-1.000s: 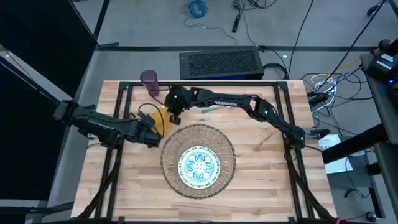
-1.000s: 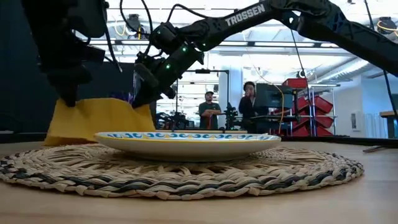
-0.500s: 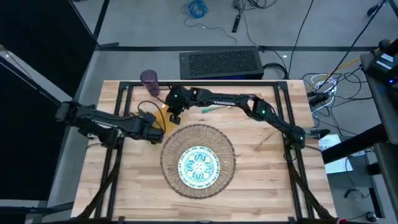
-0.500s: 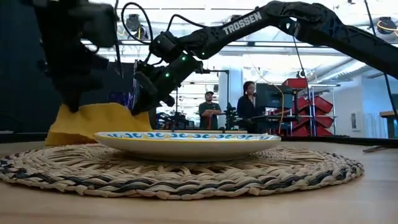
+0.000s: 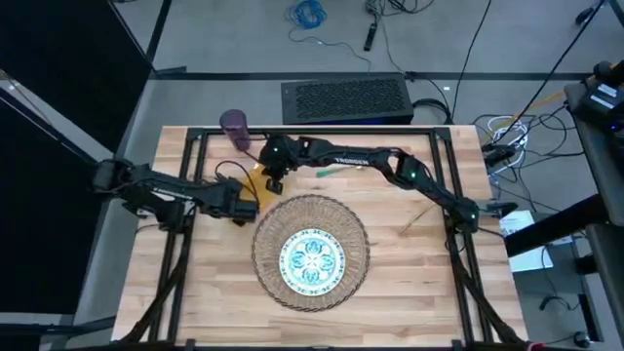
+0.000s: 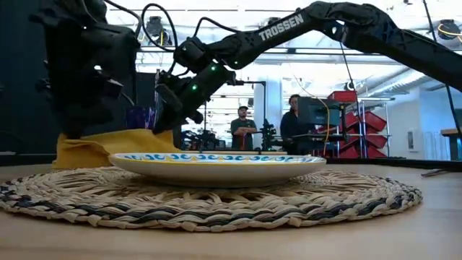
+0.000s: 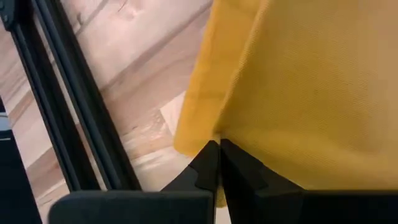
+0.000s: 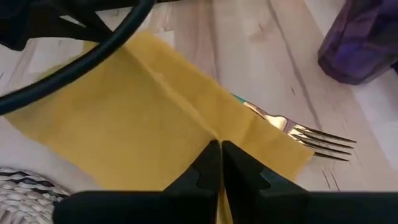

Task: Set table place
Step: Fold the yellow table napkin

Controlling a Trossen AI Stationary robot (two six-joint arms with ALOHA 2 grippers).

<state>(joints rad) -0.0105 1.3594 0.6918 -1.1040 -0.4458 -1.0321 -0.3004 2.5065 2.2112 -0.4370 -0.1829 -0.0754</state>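
The mustard-yellow napkin [image 5: 255, 185] lies bunched on the table [image 5: 429, 292], just beyond the far left rim of the woven placemat [image 5: 310, 207]. The white, teal-patterned plate [image 5: 312, 259] rests in the placemat's middle. My left gripper [image 5: 244, 208] is shut on the napkin's left side. My right gripper [image 5: 273, 185] is shut on its right side. A gold fork [image 8: 311, 142] sticks out from under the napkin. The purple cup [image 5: 234, 125] stands at the far left. My left gripper pinches the napkin at a folded edge [image 7: 214, 127] between its two shut fingers, coming in low from the table's left. The cloth spreads away beyond the fingertips and sags toward the wood. My right gripper pinches the napkin along a crease [image 8: 208, 127] between its two shut fingers, slanting down from the far right. The cloth rises slightly to the fingers [image 6: 160, 124]. The rest lies on the table and over the fork's handle.
A teal-handled piece of cutlery [image 5: 327, 171] lies under the right arm, and a thin gold piece [image 5: 413, 222] lies to the placemat's right. Black rails [image 5: 190, 175] frame the table. People stand in the room beyond the far edge.
Both grippers have sunk a little, the left more than the right, keeping their hold on the napkin. The left one has also edged toward the placemat. The napkin's raised left part has come down and now lies lower and flatter behind the plate.
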